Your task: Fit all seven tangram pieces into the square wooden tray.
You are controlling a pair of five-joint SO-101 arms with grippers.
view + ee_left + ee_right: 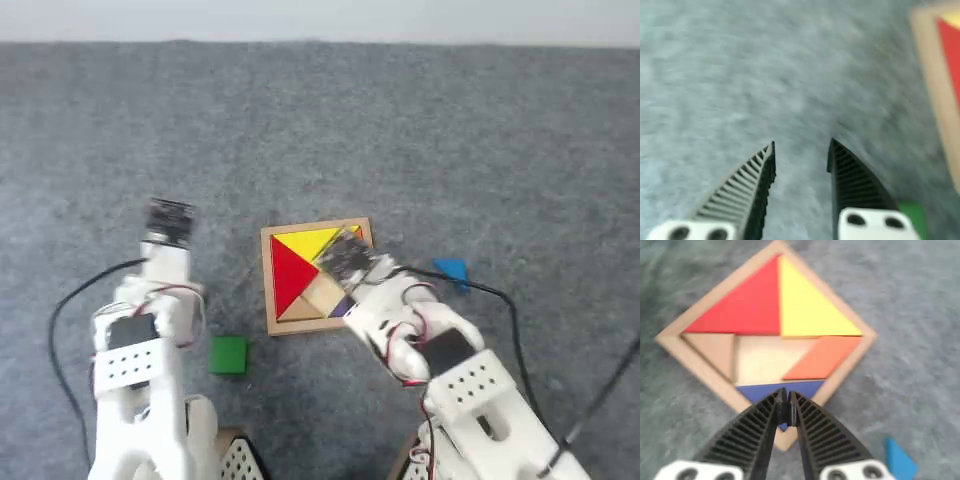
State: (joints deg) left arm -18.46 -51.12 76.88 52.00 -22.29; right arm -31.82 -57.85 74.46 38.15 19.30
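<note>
The square wooden tray [267, 290] holds a red triangle [288, 272], a yellow triangle [305, 242], an orange parallelogram [822, 356], a tan triangle [715, 349] and a dark blue triangle [760, 391]. A bare trapezoid gap [765, 360] lies in the tray's middle. My right gripper [785, 401] is shut, its tips just over the dark blue triangle at the tray's near corner. A green square [228, 355] lies left of the tray and a light blue piece [450, 270] lies to its right. My left gripper [801, 150] stands open over the carpet, left of the tray [930, 65].
Grey carpet covers the whole table. A black cable [500, 300] runs from the right arm past the light blue piece [900, 460]. The green square [912, 215] sits beside my left gripper's finger.
</note>
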